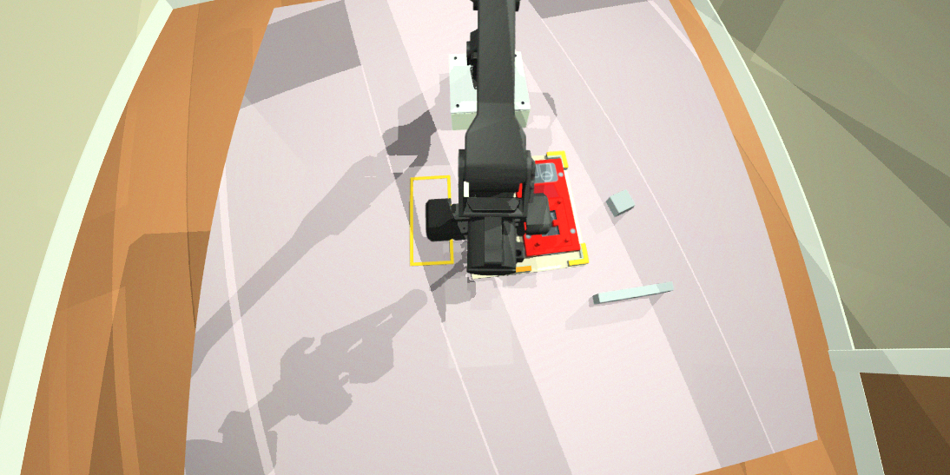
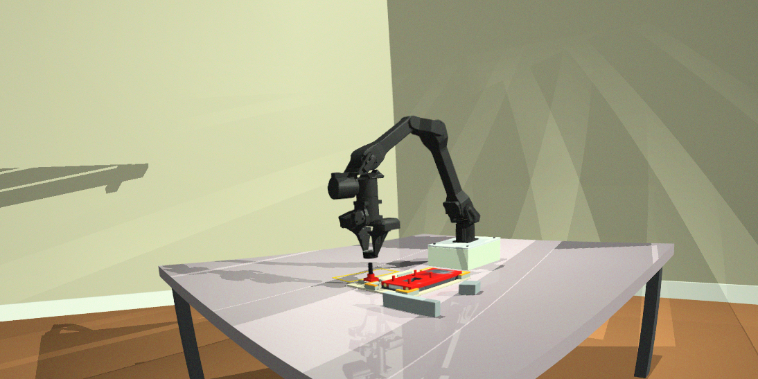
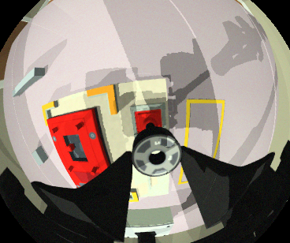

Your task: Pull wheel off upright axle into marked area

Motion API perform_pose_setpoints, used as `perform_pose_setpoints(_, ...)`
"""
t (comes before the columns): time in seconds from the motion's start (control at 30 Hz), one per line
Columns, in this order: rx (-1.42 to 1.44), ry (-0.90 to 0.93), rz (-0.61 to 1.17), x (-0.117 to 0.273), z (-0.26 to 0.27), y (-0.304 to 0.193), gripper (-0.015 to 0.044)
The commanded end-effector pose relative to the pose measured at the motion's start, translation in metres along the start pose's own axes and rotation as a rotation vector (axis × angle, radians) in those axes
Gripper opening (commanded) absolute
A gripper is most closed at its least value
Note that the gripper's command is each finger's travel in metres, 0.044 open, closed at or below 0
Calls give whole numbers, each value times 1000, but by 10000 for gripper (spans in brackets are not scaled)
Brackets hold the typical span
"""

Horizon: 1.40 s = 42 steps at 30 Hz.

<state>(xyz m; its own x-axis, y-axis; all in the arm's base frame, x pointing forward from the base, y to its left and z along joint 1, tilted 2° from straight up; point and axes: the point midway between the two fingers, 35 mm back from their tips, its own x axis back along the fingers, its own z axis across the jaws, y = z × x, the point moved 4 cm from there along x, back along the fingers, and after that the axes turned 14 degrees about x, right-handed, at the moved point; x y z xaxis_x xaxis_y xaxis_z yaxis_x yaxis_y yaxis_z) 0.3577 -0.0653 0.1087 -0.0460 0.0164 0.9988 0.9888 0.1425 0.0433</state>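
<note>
Gripper (image 2: 371, 254) clamped on the grey wheel (image 3: 155, 155), held above the upright axle (image 2: 370, 269) and apparently clear of it (the gap shows in the exterior view). The wheel looks small, rigid and light, with a smooth rim that may slip; the grip across its outer rim, hub bore facing down, seems sound. The yellow-outlined marked area (image 1: 431, 220) lies just beside the red fixture plate (image 1: 555, 219), on the table (image 2: 530, 291).
</note>
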Motion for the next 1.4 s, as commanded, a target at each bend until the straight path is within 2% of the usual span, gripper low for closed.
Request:
perform_pose_setpoints(0.0,-3,-3,-13,20,0,0,0)
perform_pose_setpoints(0.23,0,-3,-7,17,-6,-6,0)
perform_pose_setpoints(0.97,-2,-12,-5,23,-84,-84,0)
perform_pose_setpoints(1.37,-2,-12,-5,3,-86,-86,0)
